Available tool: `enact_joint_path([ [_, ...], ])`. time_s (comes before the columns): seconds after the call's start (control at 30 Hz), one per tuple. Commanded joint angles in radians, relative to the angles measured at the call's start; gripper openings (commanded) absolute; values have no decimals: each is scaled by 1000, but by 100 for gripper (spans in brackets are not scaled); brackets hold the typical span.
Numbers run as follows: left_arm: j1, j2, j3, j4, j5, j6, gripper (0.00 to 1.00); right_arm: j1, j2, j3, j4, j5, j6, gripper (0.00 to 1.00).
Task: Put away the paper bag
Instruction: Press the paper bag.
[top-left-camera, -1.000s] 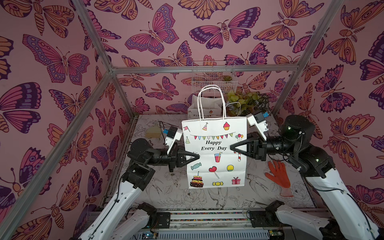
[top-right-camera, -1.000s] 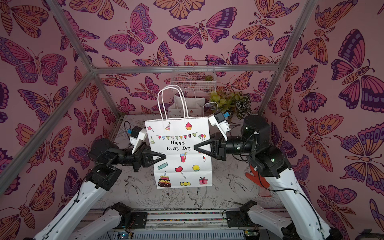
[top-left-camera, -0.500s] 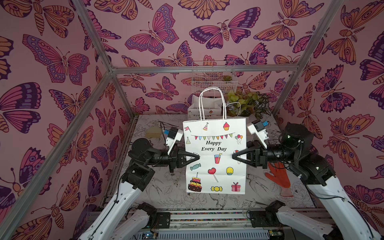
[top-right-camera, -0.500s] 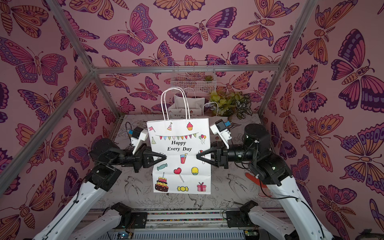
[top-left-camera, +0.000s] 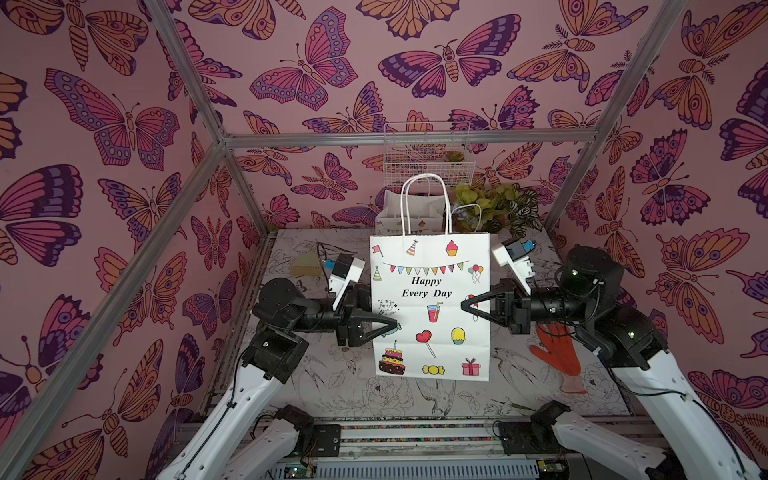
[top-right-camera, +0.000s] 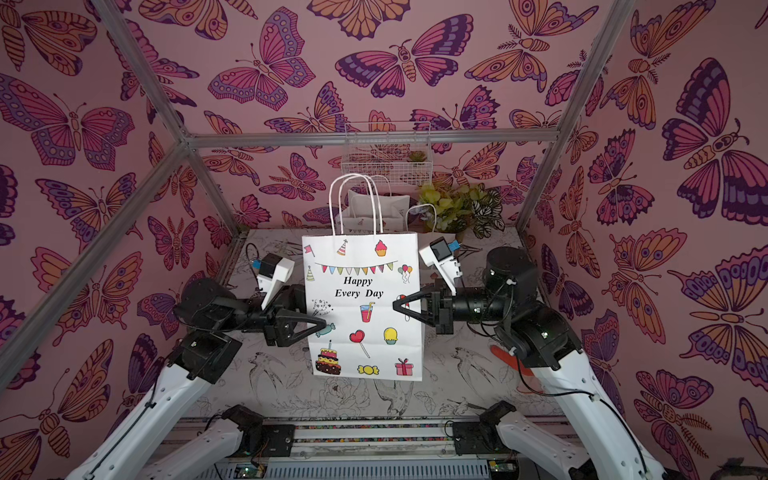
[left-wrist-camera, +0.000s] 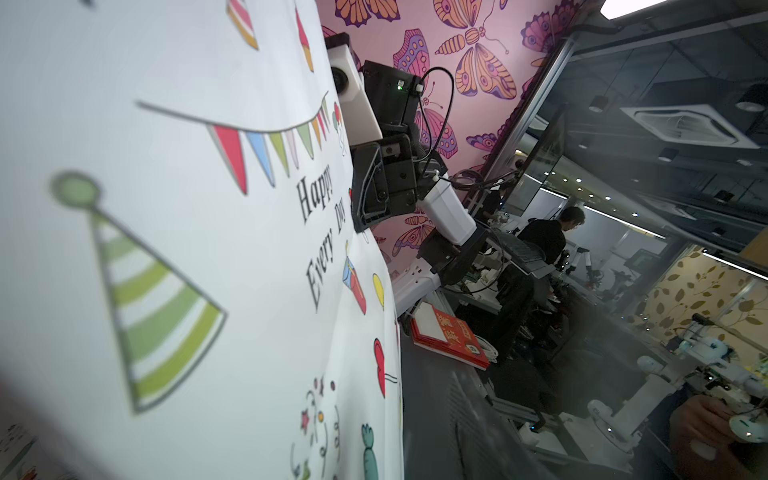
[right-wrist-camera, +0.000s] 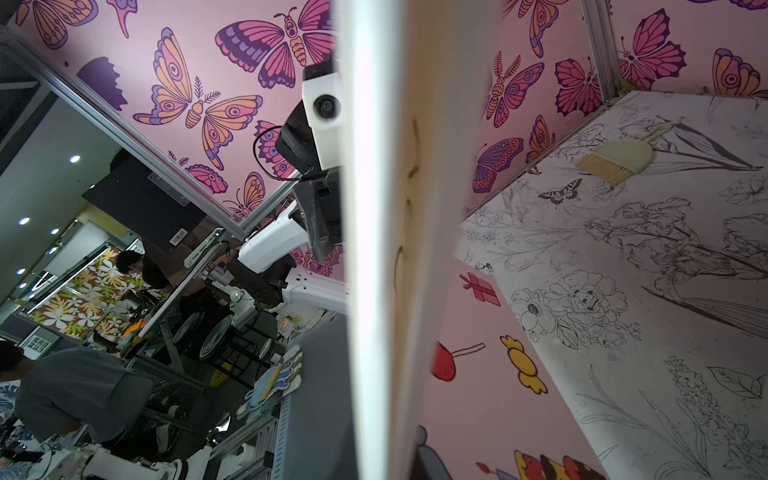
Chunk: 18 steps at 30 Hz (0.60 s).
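Butterfly walls are closing in a table (top-left-camera: 332, 374) printed with flower sketches, and over its middle your bag (top-left-camera: 430, 266) is hanging upright, handles up, its printed face turning toward the top cameras. Your right gripper (top-left-camera: 466, 308) is pinching the bag's right edge, its jaws closed tight on the paper, and its wrist view is looking along the bag edge-on. Your left gripper (top-left-camera: 395, 325) is reaching in at the bag's left edge. One finger is lying across the printed face and the other is hiding behind the paper, so the jaws are standing open, but I cannot tell how wide. Behind the bag, a second bag (top-left-camera: 415, 210) and a plant (top-left-camera: 498, 203) are sitting by the back wall, under a basket (top-left-camera: 426, 166). A glove (top-left-camera: 557, 353) is lying beside your right arm, and a brush (top-left-camera: 305, 266) is lying near the left back corner.
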Motion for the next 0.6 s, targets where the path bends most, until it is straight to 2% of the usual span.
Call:
enact_joint_path([
  [0.0, -6, -13, 2, 38, 37, 6, 65, 0, 1, 34, 22, 40, 0, 0],
  [0.07, -6, -13, -1, 38, 42, 6, 64, 0, 0, 46, 24, 52, 0, 0],
  [0.17, -8, -6, -3, 38, 46, 4, 58, 0, -2, 62, 28, 67, 1, 0],
  [0.4, -9, 14, -2, 38, 49, 2, 28, -1, -10, 74, 34, 84, 5, 0],
  [0.57, -11, 17, 0, 38, 49, 1, 16, 0, -3, 75, 30, 73, 3, 0],
])
